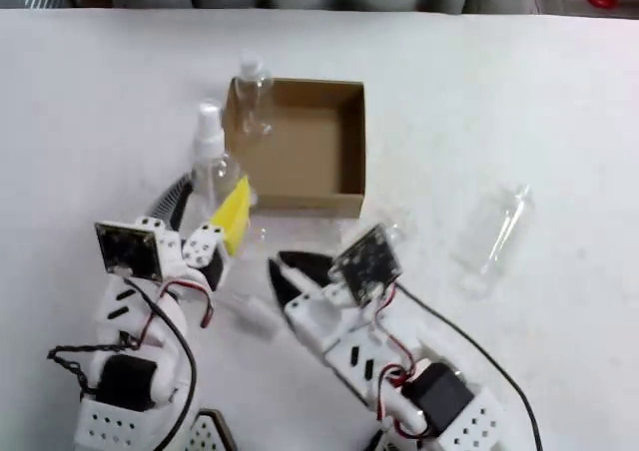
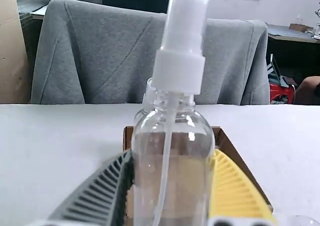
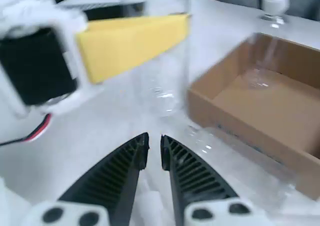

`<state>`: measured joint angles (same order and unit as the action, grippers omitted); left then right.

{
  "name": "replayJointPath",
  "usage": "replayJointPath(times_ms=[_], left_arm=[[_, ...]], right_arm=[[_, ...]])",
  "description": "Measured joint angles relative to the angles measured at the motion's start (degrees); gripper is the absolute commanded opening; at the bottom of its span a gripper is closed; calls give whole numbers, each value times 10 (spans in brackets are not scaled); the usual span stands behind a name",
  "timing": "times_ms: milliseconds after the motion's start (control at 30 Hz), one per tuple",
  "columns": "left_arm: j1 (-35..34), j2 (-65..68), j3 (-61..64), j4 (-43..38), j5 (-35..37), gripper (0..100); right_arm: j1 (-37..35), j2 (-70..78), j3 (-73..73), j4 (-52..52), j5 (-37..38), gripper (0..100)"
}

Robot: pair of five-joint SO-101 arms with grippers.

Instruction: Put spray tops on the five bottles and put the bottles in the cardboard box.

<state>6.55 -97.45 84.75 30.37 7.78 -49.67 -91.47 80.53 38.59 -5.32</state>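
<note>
Table (image 1: 519, 92) is white, far edge at 12 o'clock, with a grey chair back (image 2: 100, 51) behind it. Cardboard box (image 1: 344, 142) sits mid-table, top open. Open surface runs from the box's 3 o'clock wall out to the loose bottle (image 1: 496, 229), which lies on its side at 4 o'clock of the box, well apart.

Left gripper (image 2: 171, 166) is at 9 o'clock of the box, grey and yellow fingers clamped on the held bottle (image 1: 212, 172). It is upright, just beside the box's outer wall, with a spray top (image 2: 181, 41) on it. Boxed bottle (image 1: 252, 97), also topped, stands inside the box at its 11 o'clock corner.

Right gripper (image 3: 154, 138) is at 6 o'clock of the box, near its front wall. Its black fingers are a narrow gap apart with nothing between them.

The left wrist view shows the dip tube running down inside the held bottle, with the boxed bottle directly behind it. The right wrist view shows the left arm's yellow finger against clear glass, close ahead of the black fingertips.

Something clear sits by the box's 5 o'clock corner, too blurred to tell. White scrap (image 1: 255, 313) lies between the arms, can't tell what.
</note>
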Motion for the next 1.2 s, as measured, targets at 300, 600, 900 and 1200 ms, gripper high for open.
replayJointPath(times_ms=[300, 600, 900, 1200], left_arm=[[-1, 32, -41, 10, 0, 24], [-1, 205, -148, 11, 2, 24], [-2, 225, -153, 15, 2, 24], [-2, 225, -153, 15, 2, 24]], right_arm=[[-67, -39, 108, -167, 0, 15], [-69, -40, 151, -328, 0, 15], [-68, -39, 151, -340, 2, 15], [-67, 172, 88, -409, 2, 15]])
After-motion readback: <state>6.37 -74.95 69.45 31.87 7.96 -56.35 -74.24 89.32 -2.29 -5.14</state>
